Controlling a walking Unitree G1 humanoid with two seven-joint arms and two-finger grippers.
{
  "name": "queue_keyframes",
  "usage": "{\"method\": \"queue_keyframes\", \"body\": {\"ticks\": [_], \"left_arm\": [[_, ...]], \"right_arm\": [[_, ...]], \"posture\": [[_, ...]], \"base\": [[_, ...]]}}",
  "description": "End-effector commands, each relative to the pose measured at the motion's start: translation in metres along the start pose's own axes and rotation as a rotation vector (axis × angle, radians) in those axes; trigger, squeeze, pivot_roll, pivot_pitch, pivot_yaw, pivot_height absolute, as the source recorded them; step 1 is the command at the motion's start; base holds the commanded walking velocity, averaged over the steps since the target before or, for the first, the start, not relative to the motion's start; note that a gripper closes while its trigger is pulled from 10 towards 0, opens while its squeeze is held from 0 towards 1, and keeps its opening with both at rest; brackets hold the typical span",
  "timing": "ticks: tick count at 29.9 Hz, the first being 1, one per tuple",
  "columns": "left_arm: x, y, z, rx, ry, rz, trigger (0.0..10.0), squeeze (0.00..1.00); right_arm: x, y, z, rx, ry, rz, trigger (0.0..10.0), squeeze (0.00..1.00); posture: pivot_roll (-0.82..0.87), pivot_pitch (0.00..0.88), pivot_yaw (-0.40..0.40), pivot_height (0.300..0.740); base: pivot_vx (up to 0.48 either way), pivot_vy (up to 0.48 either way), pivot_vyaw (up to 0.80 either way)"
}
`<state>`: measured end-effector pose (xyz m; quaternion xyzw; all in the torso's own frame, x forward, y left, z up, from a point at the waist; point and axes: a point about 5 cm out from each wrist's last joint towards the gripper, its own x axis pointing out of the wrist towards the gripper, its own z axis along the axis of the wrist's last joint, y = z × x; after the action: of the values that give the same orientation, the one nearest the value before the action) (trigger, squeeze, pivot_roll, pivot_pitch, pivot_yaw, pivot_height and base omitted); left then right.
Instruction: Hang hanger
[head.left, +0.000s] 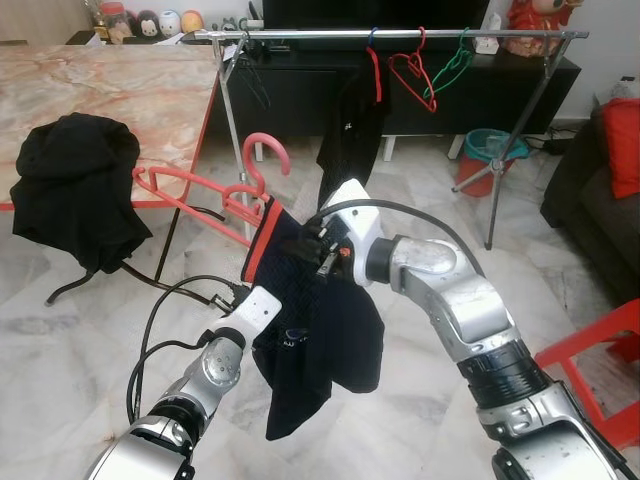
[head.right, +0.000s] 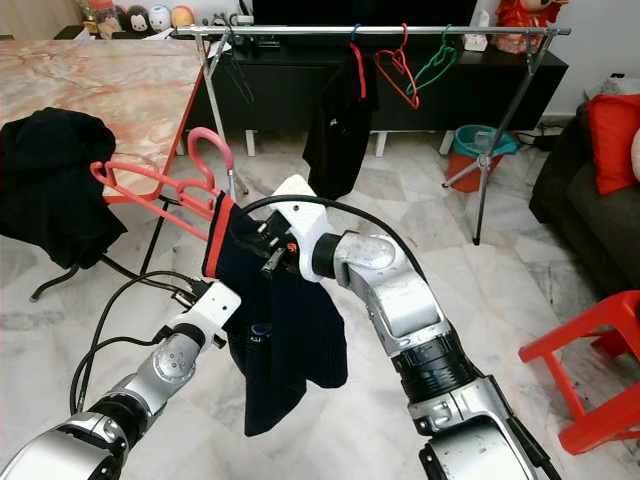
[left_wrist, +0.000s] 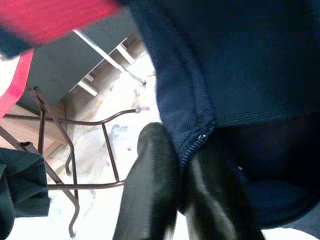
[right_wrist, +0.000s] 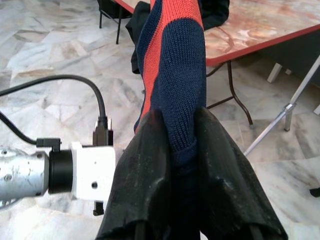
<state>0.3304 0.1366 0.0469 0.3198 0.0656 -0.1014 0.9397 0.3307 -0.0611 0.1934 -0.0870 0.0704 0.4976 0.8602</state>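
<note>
At frame centre, the right gripper (right_wrist: 176, 145) pinches the red-trimmed collar of a navy sweater (head.left: 325, 340), and the left gripper (left_wrist: 186, 165) pinches its upper edge. The sweater hangs from the grippers, with a red hanger (head.left: 215, 190) only partly inside it, centre-left — held well short of the clothes rail (head.left: 400, 34) at the top, so hanging remains.
</note>
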Motion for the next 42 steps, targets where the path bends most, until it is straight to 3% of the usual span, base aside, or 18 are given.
{"method": "queue_keyframes", "body": {"ticks": [1, 4, 8, 9, 11, 15, 16, 17, 18, 19, 25, 28, 33, 38, 42], "left_arm": [[-0.003, -0.003, -0.008, -0.063, 0.046, -0.003, 0.0, 0.00], [-0.004, -0.002, -0.012, -0.129, 0.072, 0.006, 0.0, 0.00], [-0.008, 0.003, -0.024, -0.342, 0.145, 0.043, 0.0, 0.00], [-0.008, 0.003, -0.024, -0.342, 0.145, 0.043, 0.0, 0.00], [-0.011, 0.004, -0.032, -0.386, 0.178, 0.046, 0.0, 0.00], [-0.013, 0.001, -0.035, -0.431, 0.193, 0.024, 0.2, 0.00], [-0.014, 0.000, -0.035, -0.448, 0.197, 0.008, 0.9, 0.00], [-0.014, -0.002, -0.036, -0.460, 0.198, -0.006, 5.8, 0.00], [-0.015, -0.004, -0.036, -0.472, 0.199, -0.018, 9.0, 0.00], [-0.016, -0.009, -0.036, -0.517, 0.208, -0.051, 10.0, 0.00], [-0.018, -0.014, -0.038, -0.571, 0.214, -0.093, 10.0, 0.00], [-0.020, -0.016, -0.040, -0.591, 0.221, -0.117, 10.0, 0.00], [-0.021, -0.016, -0.041, -0.603, 0.215, -0.136, 10.0, 0.00], [-0.021, -0.014, -0.043, -0.612, 0.219, -0.152, 10.0, 0.00], [-0.020, -0.011, -0.042, -0.602, 0.215, -0.162, 10.0, 0.00]], "right_arm": [[-0.005, 0.001, 0.006, -0.024, -0.020, 0.005, 10.0, 0.00], [-0.009, -0.002, 0.002, -0.028, -0.005, -0.010, 10.0, 0.00], [-0.035, -0.020, -0.025, 0.021, 0.036, -0.066, 10.0, 0.00], [-0.035, -0.020, -0.025, 0.021, 0.036, -0.066, 10.0, 0.00], [-0.058, -0.033, -0.039, 0.111, 0.009, -0.115, 10.0, 0.00], [-0.070, -0.039, -0.046, 0.161, -0.006, -0.141, 10.0, 0.00], [-0.075, -0.041, -0.049, 0.179, -0.007, -0.149, 10.0, 0.00], [-0.080, -0.043, -0.053, 0.194, -0.009, -0.152, 10.0, 0.00], [-0.084, -0.043, -0.056, 0.205, -0.010, -0.153, 10.0, 0.00], [-0.091, -0.043, -0.063, 0.211, -0.007, -0.145, 10.0, 0.00], [-0.103, -0.033, -0.072, 0.212, -0.024, -0.057, 10.0, 0.00], [-0.110, -0.024, -0.070, 0.257, -0.137, 0.022, 10.0, 0.00], [-0.118, -0.019, -0.070, 0.304, -0.216, 0.069, 10.0, 0.00], [-0.129, -0.012, -0.080, 0.305, -0.163, 0.155, 10.0, 0.00], [-0.147, 0.005, -0.086, 0.282, -0.046, 0.333, 10.0, 0.00]], "posture": [[-0.04, 0.042, -0.060, 0.740], [-0.04, 0.042, -0.060, 0.740], [-0.04, 0.046, -0.058, 0.740], [-0.04, 0.046, -0.058, 0.740], [-0.04, 0.050, -0.056, 0.740], [-0.04, 0.050, -0.051, 0.740], [-0.04, 0.050, -0.051, 0.740], [-0.04, 0.050, -0.051, 0.740], [-0.04, 0.050, -0.051, 0.740], [-0.04, 0.048, -0.046, 0.740], [-0.05, 0.046, -0.042, 0.740], [-0.05, 0.044, -0.035, 0.740], [-0.04, 0.042, -0.032, 0.740], [-0.04, 0.040, -0.030, 0.740], [-0.05, 0.047, -0.030, 0.740]], "base": [[0.000, 0.000, 0.00], [0.000, 0.000, 0.00], [0.000, 0.000, 0.00], [0.000, 0.000, 0.00], [0.000, 0.000, 0.00], [0.000, 0.000, 0.00], [0.000, 0.000, 0.00], [0.000, 0.000, 0.00], [0.000, 0.000, 0.00], [0.000, 0.000, 0.00], [0.000, 0.000, 0.00], [0.000, 0.000, 0.00], [0.000, 0.000, 0.00], [0.000, 0.000, 0.00], [0.000, 0.000, 0.00]]}}
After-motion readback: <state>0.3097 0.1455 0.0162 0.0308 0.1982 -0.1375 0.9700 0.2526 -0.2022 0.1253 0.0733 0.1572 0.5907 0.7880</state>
